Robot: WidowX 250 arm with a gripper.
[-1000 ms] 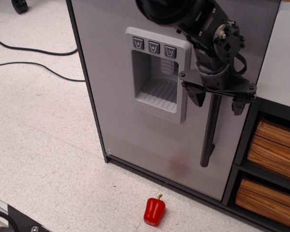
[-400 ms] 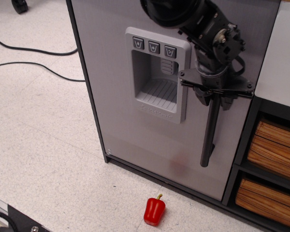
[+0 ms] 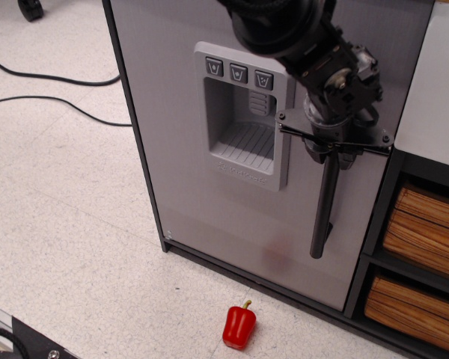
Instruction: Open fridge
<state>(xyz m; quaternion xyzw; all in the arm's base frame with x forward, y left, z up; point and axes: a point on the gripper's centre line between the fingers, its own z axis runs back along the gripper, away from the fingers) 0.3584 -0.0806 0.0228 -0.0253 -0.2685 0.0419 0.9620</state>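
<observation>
hand (image 3: 331,153) clamping fridge (image 3: 187,149) handle (image 3: 323,209), pepper (image 3: 239,325) below

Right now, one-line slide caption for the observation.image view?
Gripper shut on the fridge door's black bar handle, door closed; red pepper on the floor.

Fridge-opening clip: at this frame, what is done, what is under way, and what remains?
Done: the gripper has reached the fridge and its fingers sit closed around the black handle, near its upper part. In hand: the grasp itself, with no pull visible yet. Left: the whole opening, since the door lies flush in its frame with no gap along the edge. The red pepper on the floor is not involved.
</observation>
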